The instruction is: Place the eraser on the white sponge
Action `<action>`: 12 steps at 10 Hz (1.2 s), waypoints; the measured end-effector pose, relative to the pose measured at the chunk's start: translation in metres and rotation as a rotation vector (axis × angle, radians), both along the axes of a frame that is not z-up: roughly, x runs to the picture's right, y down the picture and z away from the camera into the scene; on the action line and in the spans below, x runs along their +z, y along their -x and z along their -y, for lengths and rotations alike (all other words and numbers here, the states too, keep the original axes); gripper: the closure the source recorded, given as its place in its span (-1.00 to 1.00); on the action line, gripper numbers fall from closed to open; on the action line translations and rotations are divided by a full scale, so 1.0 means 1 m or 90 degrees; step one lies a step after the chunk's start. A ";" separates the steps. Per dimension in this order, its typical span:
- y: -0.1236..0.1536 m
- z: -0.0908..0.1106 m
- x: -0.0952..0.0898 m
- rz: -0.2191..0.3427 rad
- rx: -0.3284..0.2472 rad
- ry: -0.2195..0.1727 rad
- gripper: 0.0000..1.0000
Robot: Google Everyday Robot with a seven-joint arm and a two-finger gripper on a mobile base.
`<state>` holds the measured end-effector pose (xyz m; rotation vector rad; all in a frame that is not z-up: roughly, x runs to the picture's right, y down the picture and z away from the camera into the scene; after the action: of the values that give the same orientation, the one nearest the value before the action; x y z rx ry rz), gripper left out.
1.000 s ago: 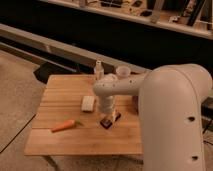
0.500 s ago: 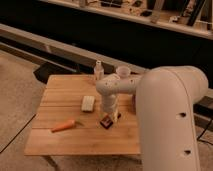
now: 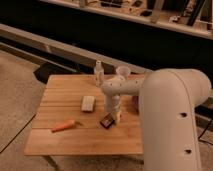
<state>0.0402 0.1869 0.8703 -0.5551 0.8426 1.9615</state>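
The eraser [image 3: 106, 121] lay on the wooden surface [image 3: 65, 90], not yet on the white sponge [image 3: 88, 103], which sat apart at about ten o'clock from it. The gripper [image 3: 113, 118] hung low right at the eraser's three o'clock side; whether its jaws were open or clamped could not be told. By my reading, lift, carry and release all remained. A carrot [image 3: 64, 126] lay at eight o'clock, a bottle [image 3: 98, 73] and cup [image 3: 122, 73] toward twelve. Beyond were speckled floor [image 3: 17, 95] and dark shelving.
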 end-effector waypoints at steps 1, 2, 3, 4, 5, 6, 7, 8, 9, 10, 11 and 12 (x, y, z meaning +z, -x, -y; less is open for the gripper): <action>-0.003 0.000 0.001 0.000 -0.001 -0.003 -0.22; -0.003 0.000 0.002 0.002 0.001 -0.006 -0.06; -0.002 -0.002 0.002 0.008 -0.004 -0.009 0.21; -0.003 -0.002 0.002 0.010 -0.007 -0.010 0.36; -0.001 -0.002 0.002 0.015 -0.009 -0.012 0.59; 0.002 -0.002 0.002 0.022 -0.014 -0.013 0.81; 0.004 -0.003 0.001 0.027 -0.019 -0.012 0.94; 0.005 -0.004 -0.001 0.034 -0.028 -0.011 1.00; 0.006 0.000 -0.003 0.043 -0.038 -0.012 1.00; 0.011 0.010 -0.008 0.057 -0.051 -0.018 1.00; 0.017 0.022 -0.014 0.074 -0.068 -0.025 1.00; 0.022 0.031 -0.020 0.089 -0.084 -0.029 1.00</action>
<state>0.0185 0.1557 0.8507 -0.5872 0.7263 1.7952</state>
